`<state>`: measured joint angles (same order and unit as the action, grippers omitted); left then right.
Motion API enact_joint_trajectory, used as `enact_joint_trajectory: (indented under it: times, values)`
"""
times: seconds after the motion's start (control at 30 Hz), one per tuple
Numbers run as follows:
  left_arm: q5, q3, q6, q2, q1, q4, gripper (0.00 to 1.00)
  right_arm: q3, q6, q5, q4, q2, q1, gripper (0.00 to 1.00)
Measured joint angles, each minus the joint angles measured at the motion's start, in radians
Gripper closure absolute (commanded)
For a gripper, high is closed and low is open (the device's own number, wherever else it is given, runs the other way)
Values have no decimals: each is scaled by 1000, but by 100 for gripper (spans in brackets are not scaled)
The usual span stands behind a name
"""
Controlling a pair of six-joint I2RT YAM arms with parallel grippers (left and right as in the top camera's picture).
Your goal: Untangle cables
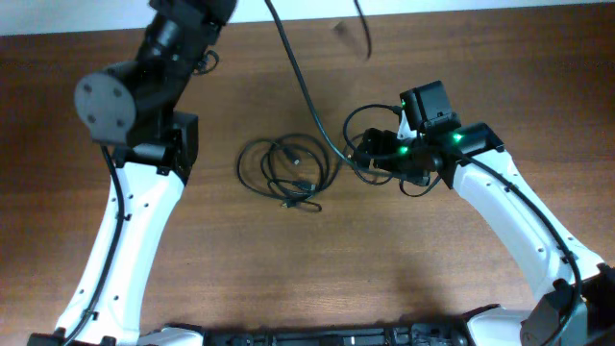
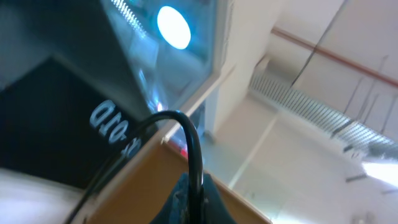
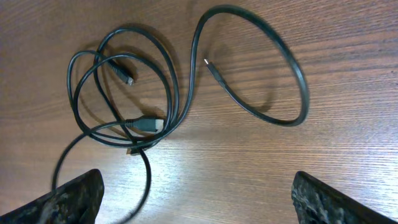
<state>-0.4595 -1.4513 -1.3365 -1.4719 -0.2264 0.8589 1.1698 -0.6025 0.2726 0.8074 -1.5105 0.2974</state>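
The cables (image 1: 283, 173) lie as a loose black coil near the middle of the brown wooden table (image 1: 384, 259), several loops overlapping, with a flat-ended plug (image 3: 146, 125) and a smaller plug (image 3: 126, 76) showing inside the rings. From the coil's right side a loose strand (image 3: 292, 68) swings out in a wide open curve and doubles back to a thin tip, lying flat on the wood. A lifted cable (image 1: 303, 86) climbs past the coil's right edge toward the far side and leaves the top of the overhead view. In the left wrist view, which faces the ceiling, that cable arcs down into the left fingers (image 2: 214, 208), which are closed tight on it. The right fingers (image 3: 78, 196) stand wide apart just beside the coil, low over the table and holding nothing
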Motion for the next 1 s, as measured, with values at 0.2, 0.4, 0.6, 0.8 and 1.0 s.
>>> enact_joint_trajectory:
  times: [0.2, 0.4, 0.6, 0.8, 1.0]
  values:
    - [114, -21, 144, 9, 2, -232, 100, 0, 0, -7, 33, 0, -3, 2]
    - [330, -20, 651, 2, 76, -578, 100, 4, 34, -14, 141, 131, -161, 2]
    - [393, -21, 784, -106, 145, -503, 100, 35, 85, -14, 182, 499, -244, 2]
    - [397, -19, 794, -222, 148, -435, 100, 37, 87, -14, 240, 657, -244, 1]
    - [402, -20, 795, -302, 241, -478, 100, 37, 87, -13, 299, 576, -244, 2]
